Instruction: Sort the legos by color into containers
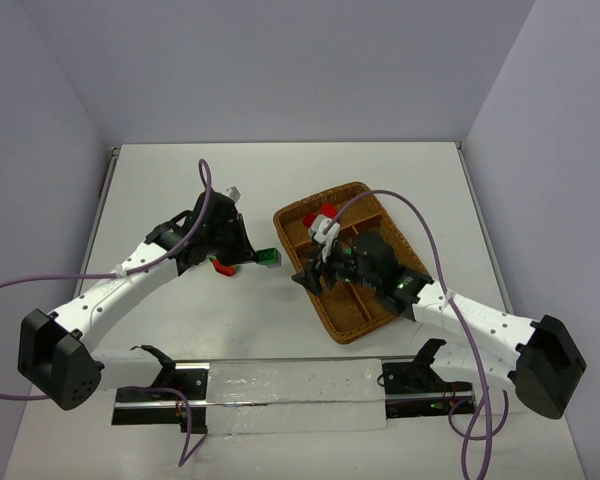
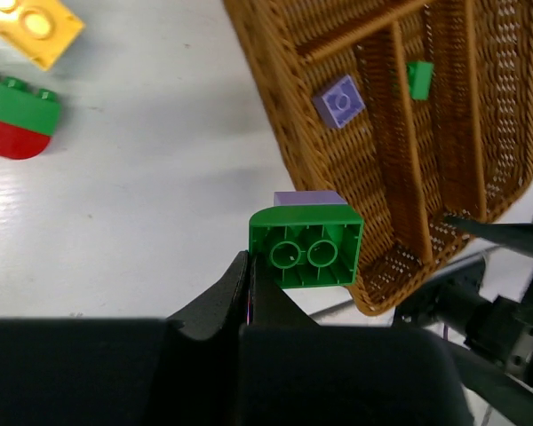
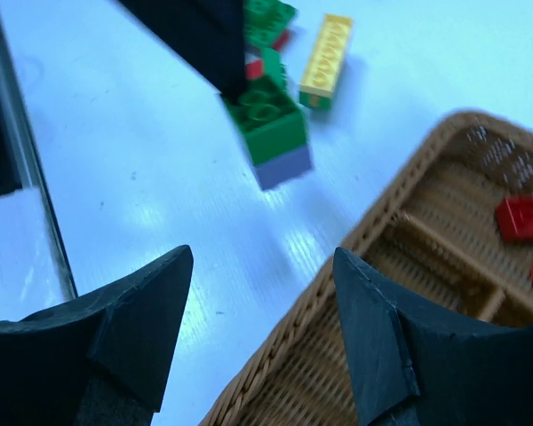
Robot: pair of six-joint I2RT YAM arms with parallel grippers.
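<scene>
My left gripper [image 1: 242,252] is shut on the left wall of a green lego [image 2: 306,248] with a pale purple lego [image 2: 309,198] stuck to its far side. It holds the pair beside the near-left rim of the wicker tray [image 1: 352,336]. The pair also shows in the right wrist view [image 3: 271,133] and the top view [image 1: 270,257]. My right gripper [image 3: 262,266] is open and empty over the tray's left rim [image 3: 293,324]. The tray [image 2: 280,115] holds a purple lego [image 2: 339,100], a green lego [image 2: 418,78] and red legos [image 3: 524,217].
On the table left of the tray lie a yellow lego [image 2: 35,27] and a green-on-red stack [image 2: 13,120]; the yellow one also shows in the right wrist view [image 3: 327,62]. A red piece [image 1: 220,265] lies under the left gripper. A metal rail [image 1: 280,385] runs along the near edge.
</scene>
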